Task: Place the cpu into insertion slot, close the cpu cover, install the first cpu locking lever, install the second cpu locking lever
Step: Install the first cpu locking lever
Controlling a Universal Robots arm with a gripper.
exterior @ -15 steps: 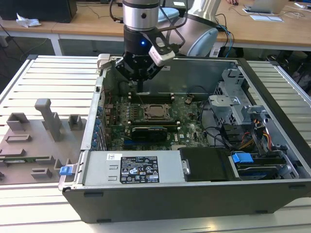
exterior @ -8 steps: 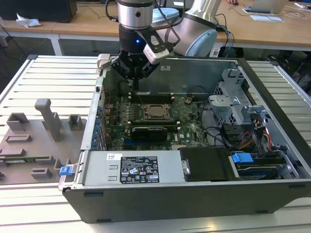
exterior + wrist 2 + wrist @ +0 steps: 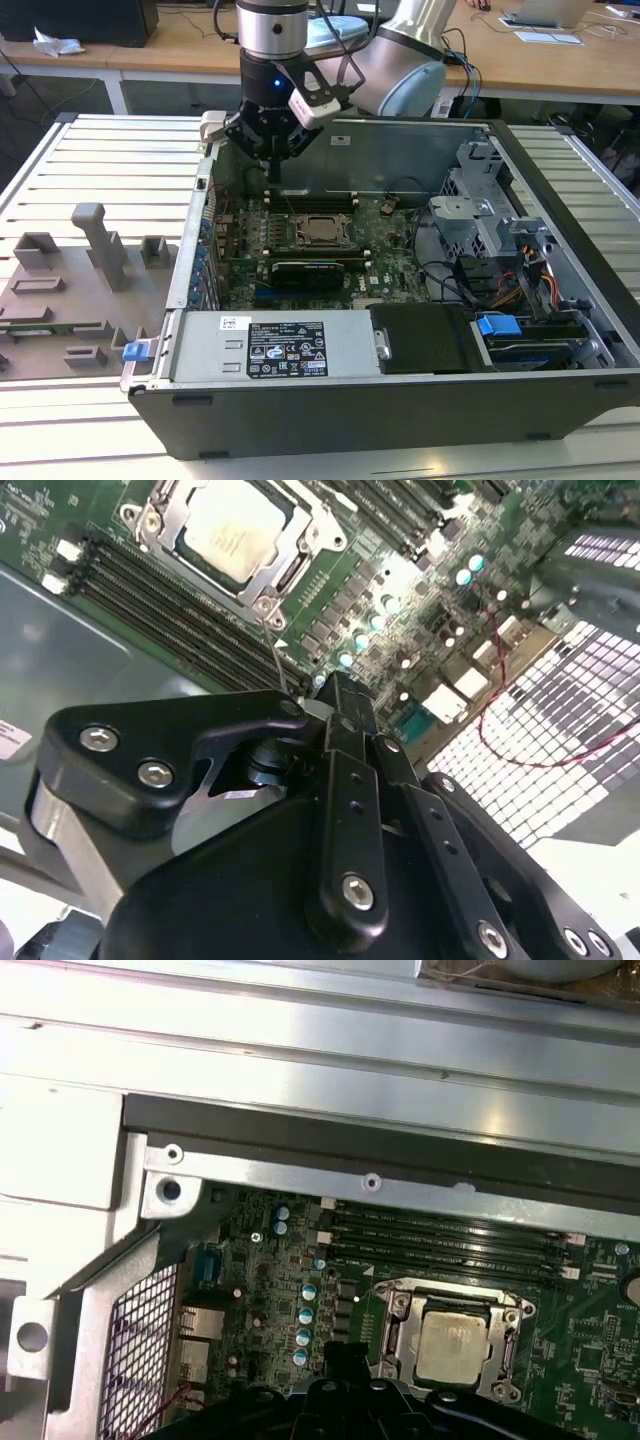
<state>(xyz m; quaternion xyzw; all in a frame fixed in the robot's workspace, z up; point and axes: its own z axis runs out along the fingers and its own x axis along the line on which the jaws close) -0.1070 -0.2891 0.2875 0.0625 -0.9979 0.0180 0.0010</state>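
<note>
The cpu [image 3: 318,230] lies flat on the motherboard with its silver-grey top up, filling and hiding the insertion slot. In both wrist views the cpu [image 3: 232,532] [image 3: 452,1345] is framed by the silver cpu cover [image 3: 160,520] [image 3: 398,1332], which lies down around it. A thin metal locking lever [image 3: 274,655] rises from a corner of the socket towards my fingertips; I cannot tell whether it touches them. My gripper [image 3: 272,172] [image 3: 335,692] [image 3: 345,1355] hangs shut over the board, off the socket towards the exterior view's left and back, holding nothing that I can see.
Long black memory slots [image 3: 150,615] [image 3: 450,1242] run beside the socket. The case's back wall [image 3: 400,150] stands close behind my gripper. A black card [image 3: 305,272], the power supply [image 3: 270,345] and the drive cage [image 3: 480,215] surround the board. Grey fixtures [image 3: 70,290] sit outside on the exterior view's left.
</note>
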